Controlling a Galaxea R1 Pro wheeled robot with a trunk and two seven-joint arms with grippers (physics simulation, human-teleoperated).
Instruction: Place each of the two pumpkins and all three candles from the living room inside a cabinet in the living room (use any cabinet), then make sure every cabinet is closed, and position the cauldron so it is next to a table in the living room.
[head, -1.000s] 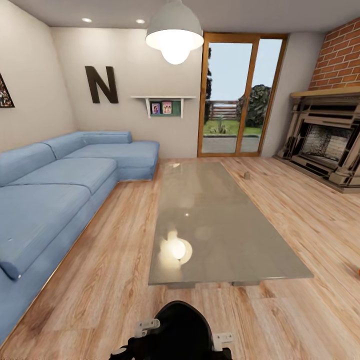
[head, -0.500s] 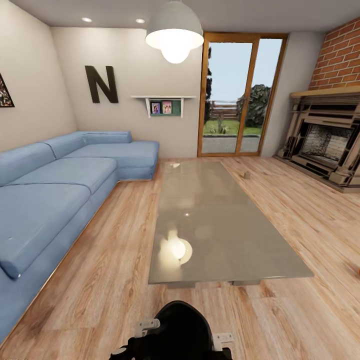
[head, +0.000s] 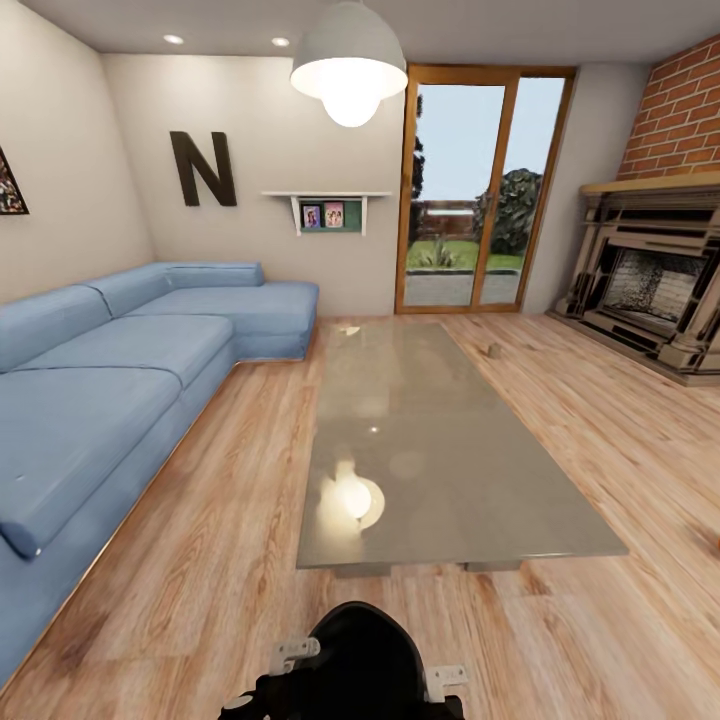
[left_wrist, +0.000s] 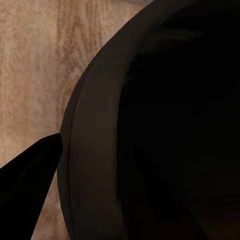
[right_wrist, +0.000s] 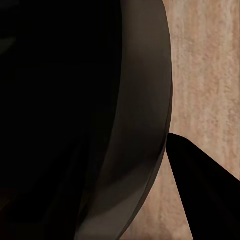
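Observation:
The glossy black cauldron (head: 360, 655) hangs low in front of me, just short of the near end of the glass-topped table (head: 420, 440). My left gripper (head: 295, 655) and right gripper (head: 445, 682) flank it, their white brackets showing. In the left wrist view a dark finger (left_wrist: 30, 185) lies against the outside of the cauldron's wall (left_wrist: 95, 150). The right wrist view has a finger (right_wrist: 205, 190) beside the rim (right_wrist: 145, 125). Both other fingers are lost in the dark inside. One small grey-beige candle (head: 493, 350) stands on the floor right of the table. Pumpkins and cabinet are out of view.
A long blue corner sofa (head: 110, 380) runs along the left wall. A stone fireplace (head: 650, 290) with brick above stands at the right. A glass patio door (head: 480, 190) is at the back, and a pendant lamp (head: 350, 65) hangs over the table. Wooden floor lies on both sides of the table.

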